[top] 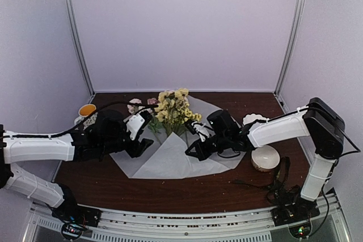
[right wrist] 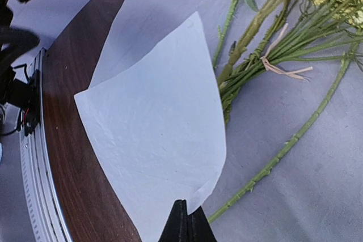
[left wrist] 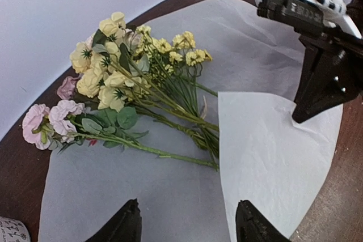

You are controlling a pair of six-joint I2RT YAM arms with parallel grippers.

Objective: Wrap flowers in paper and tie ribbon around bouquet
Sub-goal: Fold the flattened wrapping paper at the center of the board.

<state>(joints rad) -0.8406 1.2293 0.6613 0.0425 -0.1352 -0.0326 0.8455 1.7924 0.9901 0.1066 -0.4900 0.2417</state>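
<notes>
Thin, slightly crinkly pale paper [top: 170,162] lies on the dark wood bench [top: 187,194] mid-frame in the overhead view, with one corner folded into a smooth flap. The flowers [top: 173,109] lie on it, puffy yellow blooms on wiry green stems. The right hand [right wrist: 186,222] is pinched together on the flap's edge. The left hand [left wrist: 190,225] has its fingers apart and holds nothing. The right wrist view shows the tan tie [right wrist: 278,66] round the stems.
</notes>
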